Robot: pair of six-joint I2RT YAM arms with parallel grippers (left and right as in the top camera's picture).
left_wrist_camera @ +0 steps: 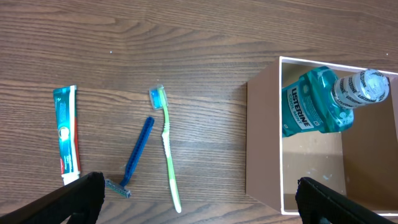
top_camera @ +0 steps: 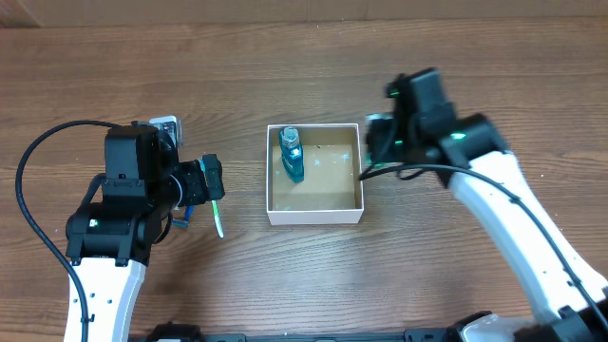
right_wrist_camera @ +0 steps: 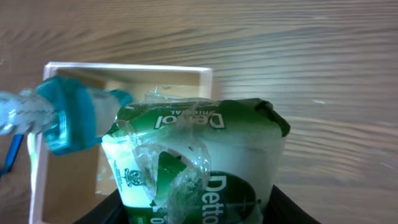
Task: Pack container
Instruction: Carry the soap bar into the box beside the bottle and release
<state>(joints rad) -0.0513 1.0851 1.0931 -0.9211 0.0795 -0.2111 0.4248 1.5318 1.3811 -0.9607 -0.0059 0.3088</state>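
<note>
Overhead, the container (top_camera: 314,217) sits mid-table (top_camera: 475,57), open side up, with white walls and a tan floor. A teal mouthwash bottle (top_camera: 291,155) is inside it, against the wall on my left arm's side, with its cap up. I cannot tell whether it stands upright or leans.

My right gripper (top_camera: 380,142) hangs just beside the container's opposite wall, near the far corner. On the right wrist camera its jaws are pinching a green-and-white soap pack (right_wrist_camera: 205,155) in crinkled clear wrap. The pack covers one corner of the container's rim (right_wrist_camera: 124,67) in that view, and the bottle (right_wrist_camera: 62,121) is a blur inside.

My left gripper (top_camera: 207,180) is off the container's other side, clear of the wall. Its jaws are spread wide with nothing between them.

Under it, the left wrist camera shows three things on the wood. A green toothbrush (left_wrist_camera: 168,152) lies nearest the container (left_wrist_camera: 262,137), and a blue razor (left_wrist_camera: 135,158) is just beyond it. A toothpaste tube (left_wrist_camera: 65,137) is farthest out. None of them touches the container.
</note>
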